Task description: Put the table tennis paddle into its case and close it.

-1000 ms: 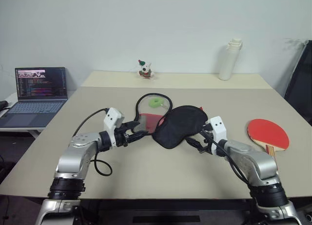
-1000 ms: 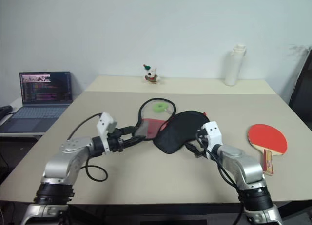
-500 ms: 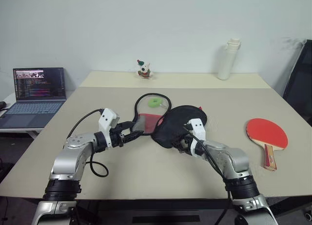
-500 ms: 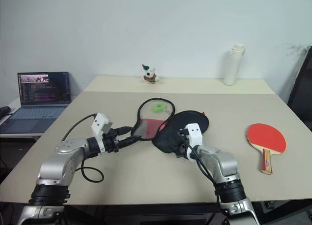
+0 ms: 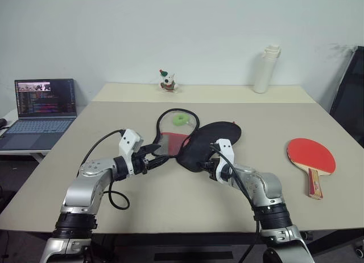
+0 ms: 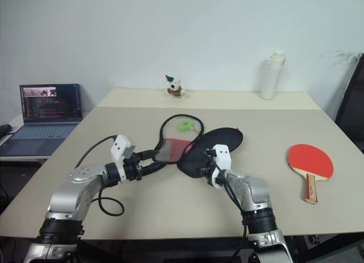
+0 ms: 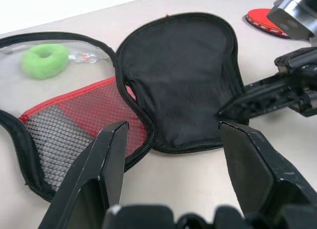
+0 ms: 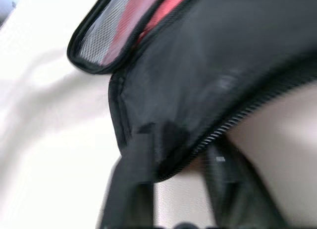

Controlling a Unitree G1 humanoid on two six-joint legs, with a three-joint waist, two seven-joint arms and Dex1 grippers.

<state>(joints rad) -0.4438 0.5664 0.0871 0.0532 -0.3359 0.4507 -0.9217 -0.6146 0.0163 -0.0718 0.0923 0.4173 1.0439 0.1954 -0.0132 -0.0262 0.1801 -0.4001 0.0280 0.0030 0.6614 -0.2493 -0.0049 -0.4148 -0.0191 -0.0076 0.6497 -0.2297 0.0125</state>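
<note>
We start with the case (image 5: 205,144), which lies unzipped and splayed near the middle of the table (image 5: 170,200): a black flap on the right, a red and mesh half on the left, zip teeth running round the edge. We judge it soft and light, likely to fold or drag rather than lift flat, so the stiffer zip-edged rim is the place to take hold. Our right gripper (image 5: 211,167) has its fingers closing on the near edge of the black flap; in the right wrist view the zipped rim sits between them, so we read it as about to be pinched. Our left gripper (image 7: 171,140) has its fingers spread, near the red mesh half and not touching it.

The table tennis paddle (image 5: 311,157) lies well apart, toward the right edge of the table, red face up, wooden handle toward us. We judge it rigid and light; the handle gives the surest grip.

Inside the open case lies a green ring (image 5: 180,119).
</note>
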